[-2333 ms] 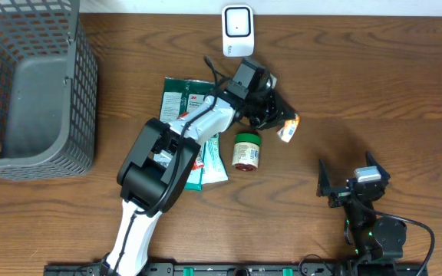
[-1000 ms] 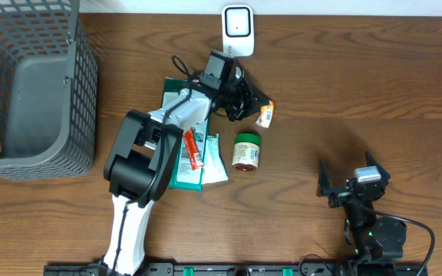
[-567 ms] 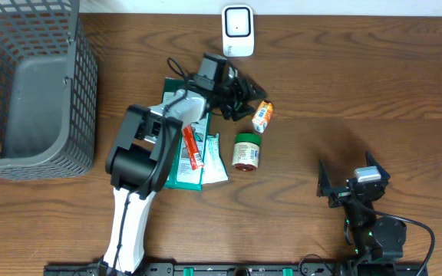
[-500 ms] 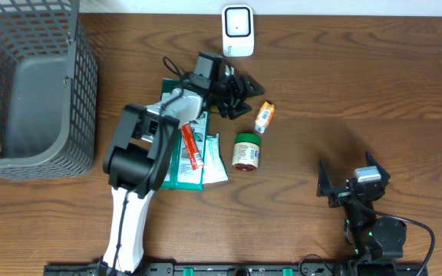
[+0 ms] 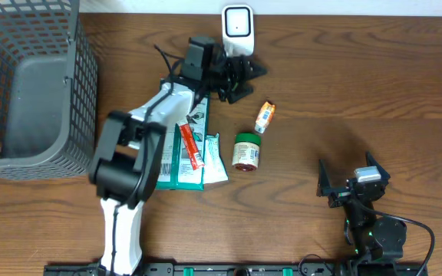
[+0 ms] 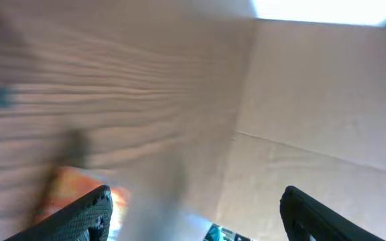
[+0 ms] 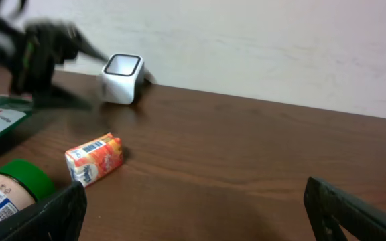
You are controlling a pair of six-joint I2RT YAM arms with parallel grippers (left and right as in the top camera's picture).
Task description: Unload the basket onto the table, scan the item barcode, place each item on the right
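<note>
The item, a small orange and white carton (image 5: 265,116), lies on its side on the wooden table, held by nothing. In the right wrist view the carton (image 7: 94,159) shows a printed white end. The white scanner (image 5: 237,29) stands at the table's back edge, and it shows as a white scanner box (image 7: 121,69) in the right wrist view. My left gripper (image 5: 246,80) hangs open between scanner and carton, apart from both. Its own view is blurred, with the left gripper (image 6: 196,221) showing wide jaws and an orange smear low on the left. My right gripper (image 5: 351,188) rests open at the front right.
A green-lidded jar (image 5: 246,151) lies on its side just in front of the carton. Green packets (image 5: 183,157) and a red bar (image 5: 190,147) lie under the left arm. A grey mesh basket (image 5: 29,84) fills the far left.
My left gripper opened and let go of the carton, which now lies on the table. The arm then drew back toward the scanner. The right arm has not moved.
</note>
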